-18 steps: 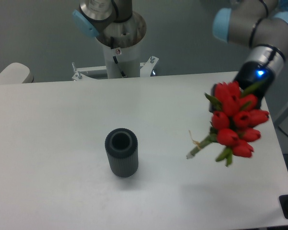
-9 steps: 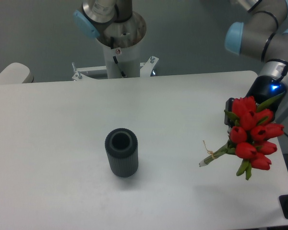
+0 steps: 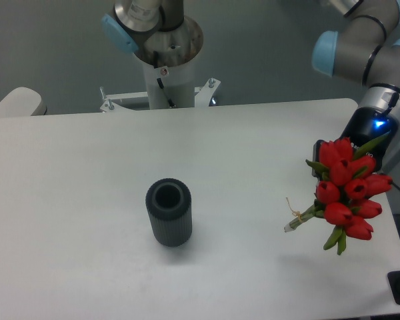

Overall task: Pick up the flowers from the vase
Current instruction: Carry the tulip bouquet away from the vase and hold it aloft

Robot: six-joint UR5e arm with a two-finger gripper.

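Note:
The flowers (image 3: pixel 347 190), a bunch of red tulip buds with green leaves and stems tied with string, hang tilted in the air over the table's right side, stem ends pointing down-left. My gripper (image 3: pixel 350 163) is behind the buds and mostly hidden by them; it holds the bunch. The vase (image 3: pixel 168 212), dark grey, ribbed and cylindrical, stands upright and empty left of the table's middle, well apart from the flowers.
The white table (image 3: pixel 87 173) fills the view; its right edge runs close under the flowers. The arm's base column (image 3: pixel 167 67) stands behind the far edge. A pale rounded object (image 3: pixel 13 103) sits at the far left.
The gripper has carried the flowers to the right and slightly down, farther from the vase, then nearly stopped. The vase has not moved.

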